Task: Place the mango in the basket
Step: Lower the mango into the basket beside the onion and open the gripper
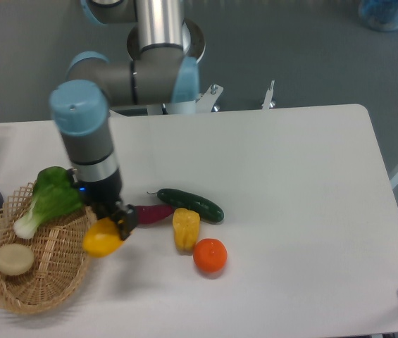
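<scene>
Mango (102, 239), smooth, firm, likely slippery, clamped across its upper end in gripper (119, 220) over wicker basket (68, 271) rim, lower left.

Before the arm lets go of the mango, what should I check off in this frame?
1. Mango held in the gripper: ok.
2. Mango over the basket: not ok, it hangs at the right rim, only partly over.
3. Free spot in the basket: ok, open weave between the leafy green and the pale round item.
4. Other produce clear: ok, yellow pepper, cucumber and orange lie to the right.
5. Height above the weave: cannot tell.
</scene>
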